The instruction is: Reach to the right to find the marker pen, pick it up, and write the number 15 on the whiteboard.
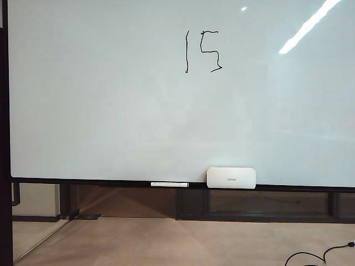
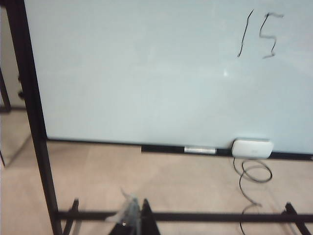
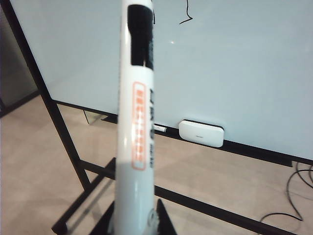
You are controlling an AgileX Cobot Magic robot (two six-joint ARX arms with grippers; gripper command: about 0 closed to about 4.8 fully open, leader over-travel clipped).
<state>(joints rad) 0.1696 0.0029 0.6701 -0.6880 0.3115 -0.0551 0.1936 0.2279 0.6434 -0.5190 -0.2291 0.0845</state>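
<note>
White eraser block (image 1: pixel 231 178), rounded rectangle, resting on the dark bottom rail at about 5 o'clock in the exterior view. A second slim white pen with a black end (image 1: pixel 169 184) lies flat on the same rail just beside the eraser block, toward 9 o'clock of it. Beige floor (image 1: pixel 166 244) below. A black cable (image 1: pixel 321 256) curls on the floor at 4 o'clock. Black stand frame (image 3: pixel 58 132) crosses the floor.

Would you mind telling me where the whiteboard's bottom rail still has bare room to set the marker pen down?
The rail is bare from the left frame to the spare pen, and again right of the eraser. Pen and eraser crowd the middle. The right gripper holds the marker pen.
</note>
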